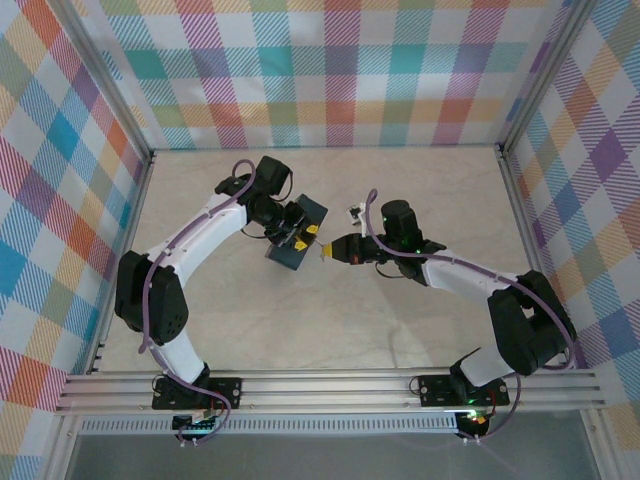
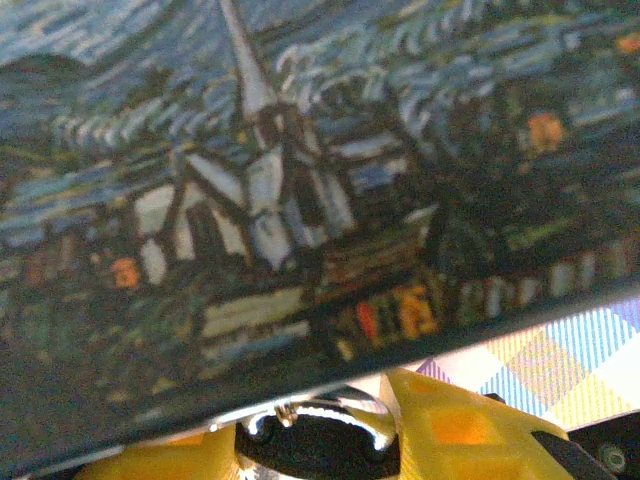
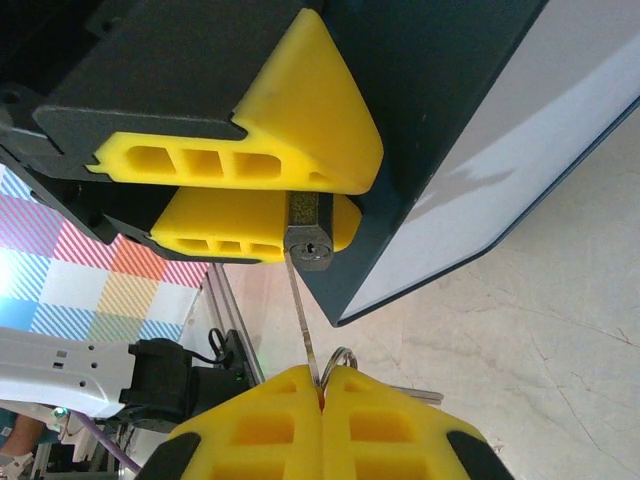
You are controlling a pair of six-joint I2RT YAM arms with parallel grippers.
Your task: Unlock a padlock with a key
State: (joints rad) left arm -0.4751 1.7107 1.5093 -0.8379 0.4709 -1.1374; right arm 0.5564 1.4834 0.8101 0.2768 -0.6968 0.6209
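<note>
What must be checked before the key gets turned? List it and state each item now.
1. Right gripper shut on key: ok.
2. Padlock clamped in left gripper: ok.
3. Key blade reaches the padlock's bottom face: ok.
4. Blade seated in the keyway: cannot tell.
5. Shackle locked or free: cannot tell.
6. Blue tin close behind leaves room to turn: cannot tell.
</note>
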